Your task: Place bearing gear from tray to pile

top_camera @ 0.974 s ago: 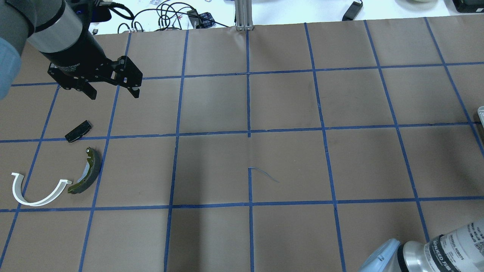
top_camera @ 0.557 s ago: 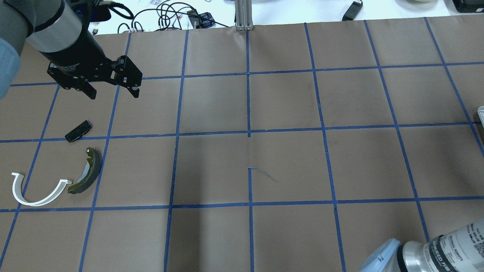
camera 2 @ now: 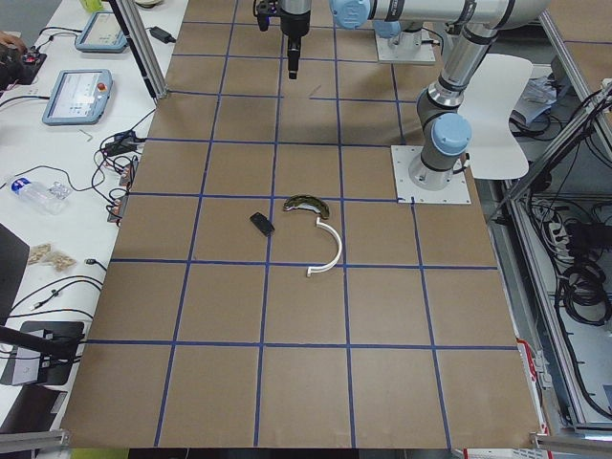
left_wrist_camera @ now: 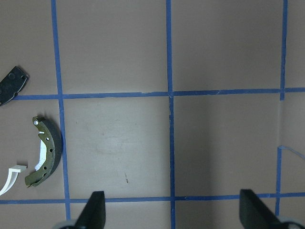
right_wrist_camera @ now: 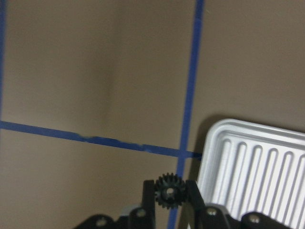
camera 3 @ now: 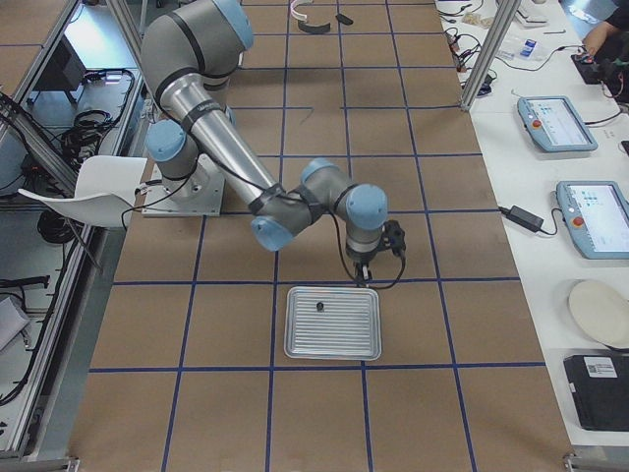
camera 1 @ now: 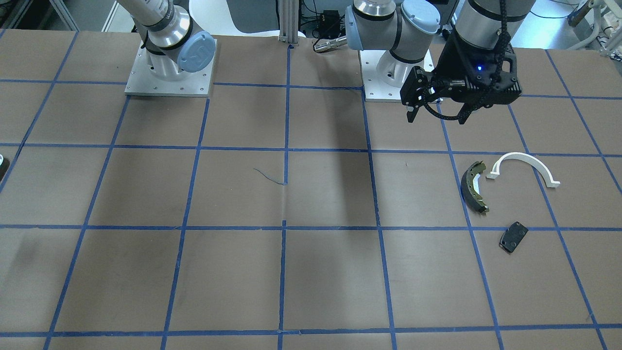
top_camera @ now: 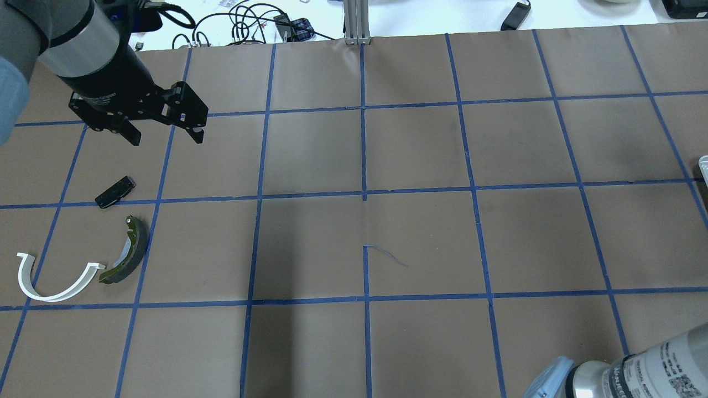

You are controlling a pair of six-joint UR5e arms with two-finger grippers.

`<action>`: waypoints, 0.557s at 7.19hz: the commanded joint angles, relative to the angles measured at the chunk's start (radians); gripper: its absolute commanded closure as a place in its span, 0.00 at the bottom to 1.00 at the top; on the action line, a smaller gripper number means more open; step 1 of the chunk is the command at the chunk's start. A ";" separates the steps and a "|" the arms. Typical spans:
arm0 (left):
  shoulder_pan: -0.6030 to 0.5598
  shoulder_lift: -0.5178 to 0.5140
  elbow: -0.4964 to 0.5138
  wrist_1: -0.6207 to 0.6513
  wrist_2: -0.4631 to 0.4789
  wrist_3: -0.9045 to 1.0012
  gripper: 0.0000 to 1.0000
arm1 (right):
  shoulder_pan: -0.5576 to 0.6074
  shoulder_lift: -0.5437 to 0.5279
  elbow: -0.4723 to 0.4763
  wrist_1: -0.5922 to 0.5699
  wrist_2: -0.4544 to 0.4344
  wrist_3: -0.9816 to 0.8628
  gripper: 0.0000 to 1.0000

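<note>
Bearing gear clamped in right pincer near the tray; left pincer spread wide, empty.

The table is covered in matt brown paper, faintly creased, crossed by strips of blue tape. At the lower right of the right wrist view, the tray is bright, ribbed sheet metal with a soft sheen. The bearing gear looks like dark, dull metal with a paler hub. The brake shoe shows olive painted metal and a dark, dull lining. The arch is smooth white plastic and the plate is matt black.
</note>
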 commanded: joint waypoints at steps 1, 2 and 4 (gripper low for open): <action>0.000 0.001 0.000 0.001 0.000 0.000 0.00 | 0.268 -0.064 0.006 0.129 -0.004 0.282 1.00; 0.000 0.001 0.000 0.001 0.000 0.002 0.00 | 0.396 -0.067 0.008 0.142 -0.010 0.451 1.00; 0.000 0.001 0.000 0.000 0.000 0.002 0.00 | 0.623 -0.034 0.011 0.145 0.008 0.810 1.00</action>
